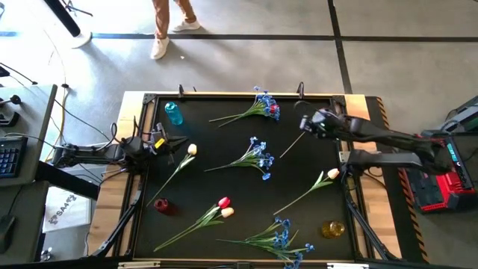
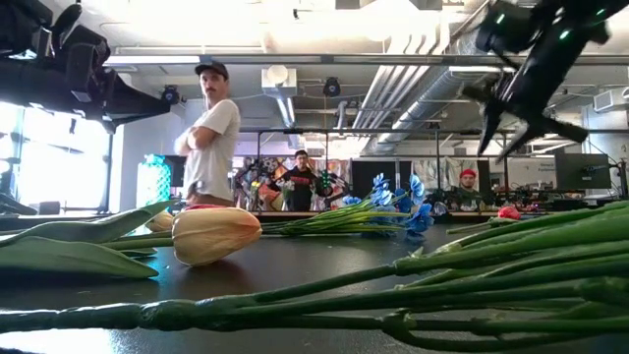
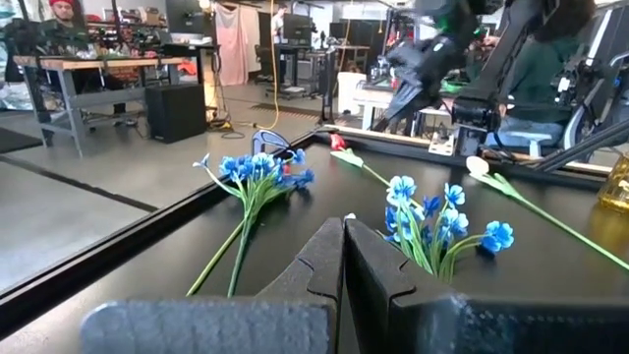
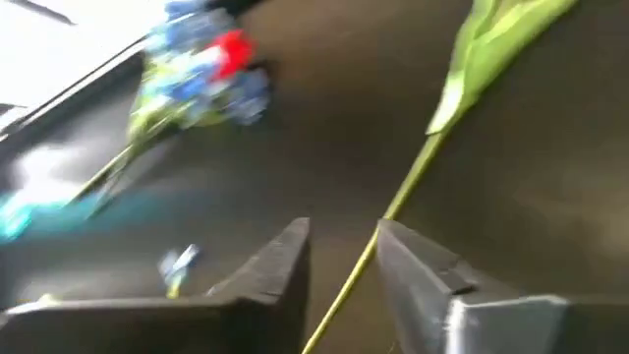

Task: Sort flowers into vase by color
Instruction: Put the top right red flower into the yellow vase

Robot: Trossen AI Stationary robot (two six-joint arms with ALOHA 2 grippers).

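- The right hand [image 1: 308,124] hangs over the far right part of the black desk [image 1: 299,179], its two fingers [image 4: 278,265] apart, with a thin green stem [image 4: 393,206] running through the gap between them; I cannot tell whether they touch it.
- Just beside it, near the far edge, lies a blue spray [image 1: 261,105] with a small red bloom [image 1: 274,110] at its head.
- The left hand [image 1: 173,142] waits at the left edge with its fingers [image 3: 324,265] pressed together, holding nothing.
- A second blue spray [image 1: 258,155] lies mid-desk, and a third [image 1: 281,237] lies near the front edge.
- A cream tulip [image 1: 192,149] rests close to the left hand, and another cream tulip [image 1: 332,173] lies toward the right edge.
- A red tulip [image 1: 223,202] and a cream one lie side by side near the front.
- A teal vase [image 1: 173,113] stands at the far left corner, a red vase [image 1: 161,205] at the front left, and an amber vase [image 1: 333,229] at the front right.
- A person [image 2: 211,128] stands beyond the desk, arms folded.
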